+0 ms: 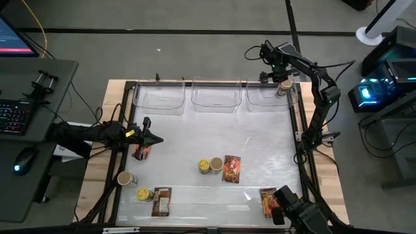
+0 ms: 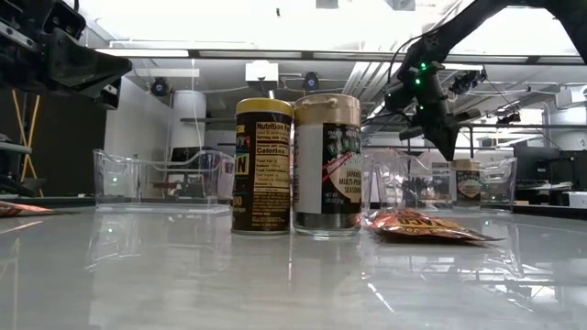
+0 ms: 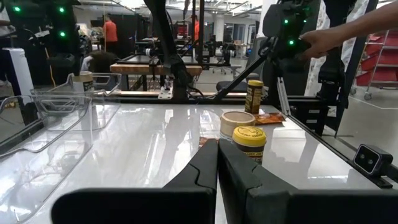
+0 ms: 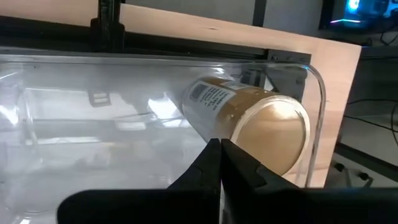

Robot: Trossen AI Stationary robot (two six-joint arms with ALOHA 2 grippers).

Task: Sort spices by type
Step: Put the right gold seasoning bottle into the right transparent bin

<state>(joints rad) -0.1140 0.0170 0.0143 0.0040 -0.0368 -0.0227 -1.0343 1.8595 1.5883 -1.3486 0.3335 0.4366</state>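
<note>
In the high view, the print on the packets (image 1: pixel 231 168) is too small to read. A dark arm covers part of the near-right packet (image 1: pixel 267 201). The left pincer (image 1: pixel 151 139) overlaps another packet (image 1: pixel 140 152), hiding its upper part.

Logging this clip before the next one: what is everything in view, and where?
Clear bins: three, transparent, in a row along the table's far edge.
Tan-lidded jars: three; one in the right-hand bin, one mid-table, one near the front left.
Yellow-lidded jars: two seen from above; one mid-table, one front left.
Packets: four, red-orange-brown; one under the left gripper, one front left, one mid-table, one front right.
Table: one, white top.
Person's hand: one, beyond the table.
Left gripper: fingers shut, left side.
Right gripper: fingers shut, at the right-hand bin.
</note>
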